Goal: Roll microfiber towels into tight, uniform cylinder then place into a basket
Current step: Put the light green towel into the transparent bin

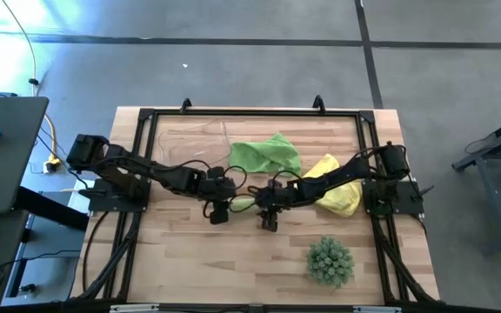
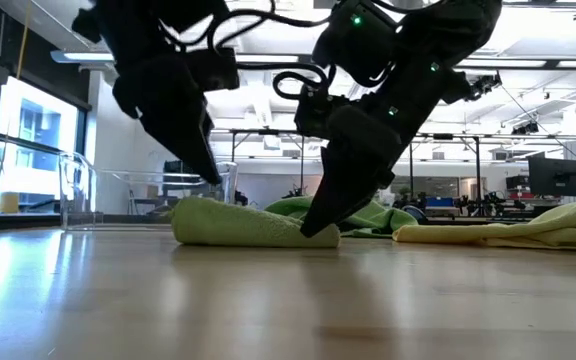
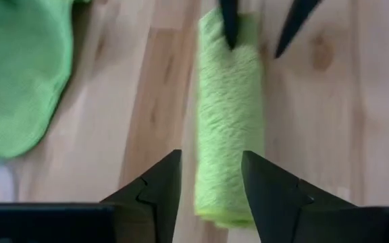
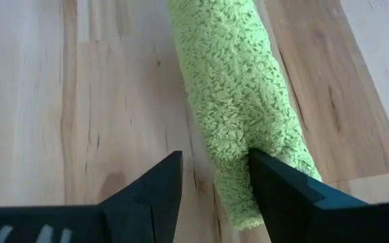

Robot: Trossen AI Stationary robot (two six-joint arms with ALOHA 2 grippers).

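While both fingers' pairs [image 3: 211,185] [image 4: 215,182] stand parted, rolled towel [image 1: 243,203] lies between, ungrasped.

We see a rolled lime green towel [image 3: 227,115] lying on the wooden table [image 3: 329,121], running up the middle of the frame. Our left gripper [image 3: 211,185] has its fingers [image 3: 155,192] parted at bottom centre. Another gripper's fingers [image 3: 229,20] touch the roll's top end. A loose green towel [image 3: 19,74] lies at upper left.
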